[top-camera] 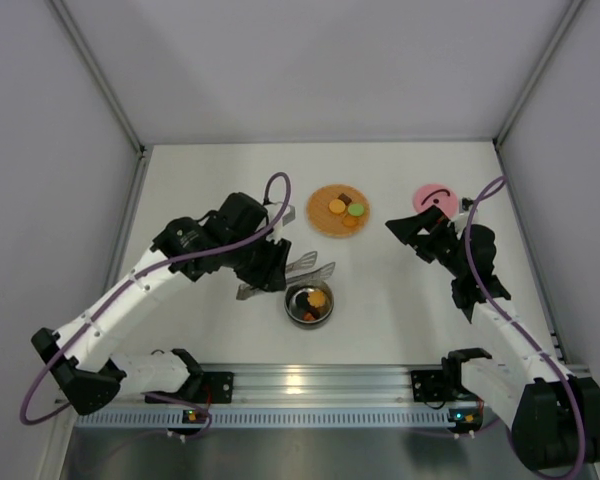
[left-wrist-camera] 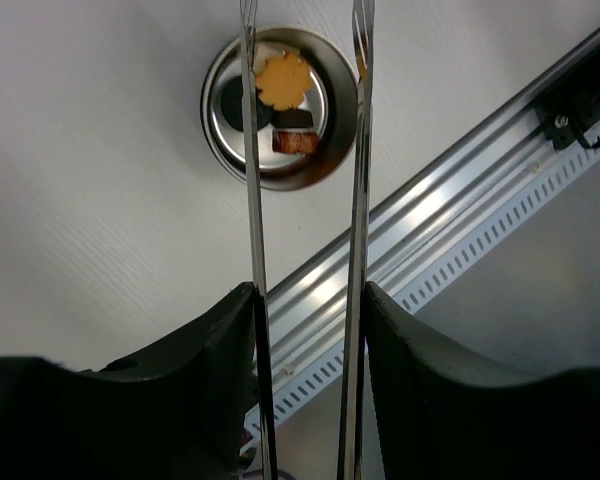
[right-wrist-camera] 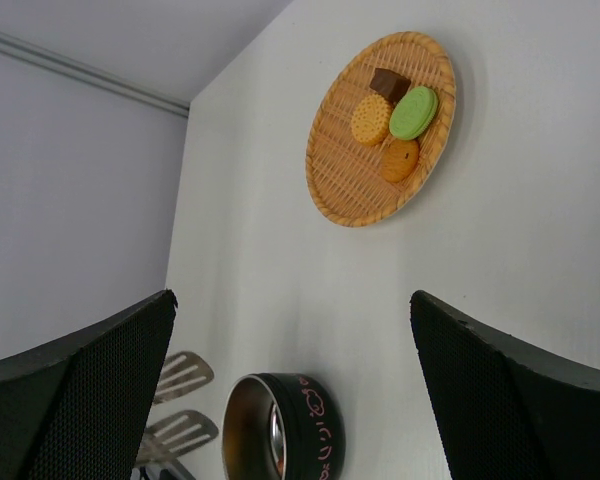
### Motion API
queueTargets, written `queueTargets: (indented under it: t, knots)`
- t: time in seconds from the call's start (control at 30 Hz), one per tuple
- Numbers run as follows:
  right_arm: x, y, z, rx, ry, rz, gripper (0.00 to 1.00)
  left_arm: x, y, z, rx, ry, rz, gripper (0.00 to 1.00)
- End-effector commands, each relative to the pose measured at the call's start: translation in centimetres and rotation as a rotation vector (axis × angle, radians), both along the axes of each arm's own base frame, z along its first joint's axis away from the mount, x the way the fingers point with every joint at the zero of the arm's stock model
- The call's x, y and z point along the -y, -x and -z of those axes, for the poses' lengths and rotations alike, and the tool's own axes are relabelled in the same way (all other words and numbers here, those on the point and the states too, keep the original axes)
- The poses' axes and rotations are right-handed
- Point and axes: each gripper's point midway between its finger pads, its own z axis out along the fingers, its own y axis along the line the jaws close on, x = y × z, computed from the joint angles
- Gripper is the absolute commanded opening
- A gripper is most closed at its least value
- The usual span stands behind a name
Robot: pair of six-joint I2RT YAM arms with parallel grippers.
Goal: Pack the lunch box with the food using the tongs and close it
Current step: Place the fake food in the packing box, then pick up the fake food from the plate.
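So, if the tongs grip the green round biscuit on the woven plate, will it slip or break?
The green biscuit looks smooth and domed, so it may slip from the flat-tipped tongs. It is small and thin on the woven plate, so probably light. It looks solid, so hardly fragile.

The lunch box (left-wrist-camera: 216,132) is shiny steel, the tongs (left-wrist-camera: 255,220) polished metal, the plate (right-wrist-camera: 340,182) woven.

A woven plate (top-camera: 322,222) (orange-brown, round) lies on the white table (top-camera: 210,180) beyond the metal rail (top-camera: 320,385).
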Motion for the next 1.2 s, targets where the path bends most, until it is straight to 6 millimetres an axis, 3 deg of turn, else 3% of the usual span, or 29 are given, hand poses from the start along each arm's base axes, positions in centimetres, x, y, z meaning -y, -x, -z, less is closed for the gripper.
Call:
queueTargets:
  t: [0.0,0.1,0.23,0.4,0.6,0.87,1.17]
  knots:
    - [0.2,-0.6,-2.5,0.093,-0.013,0.002,0.99,2.1,-3.7,-3.5,0.139,0.076,-0.065,0.50]
    - [0.2,-0.6,-2.5,0.095,-0.012,0.003,1.00,2.9,-6.6,-4.3,0.196,0.047,-0.132,0.51]
    - [0.2,-0.5,-2.6,0.097,-0.014,0.002,0.99,5.4,-11.0,-4.7,0.251,0.027,-0.190,0.53]
    - [0.2,-0.4,-2.7,0.100,-0.008,0.001,0.99,8.7,-15.5,-3.3,0.257,-0.019,-0.224,0.52]
    - [0.3,-0.3,-2.9,0.102,-0.004,0.003,0.99,11.2,-19.0,-0.8,0.247,-0.073,-0.257,0.52]
    - [0.3,-0.3,-3.0,0.104,-0.003,0.003,1.00,13.2,-20.7,3.2,0.208,-0.099,-0.239,0.52]
    - [0.4,-0.3,-3.1,0.106,0.000,0.005,0.99,14.6,-21.6,4.5,0.205,-0.082,-0.225,0.53]
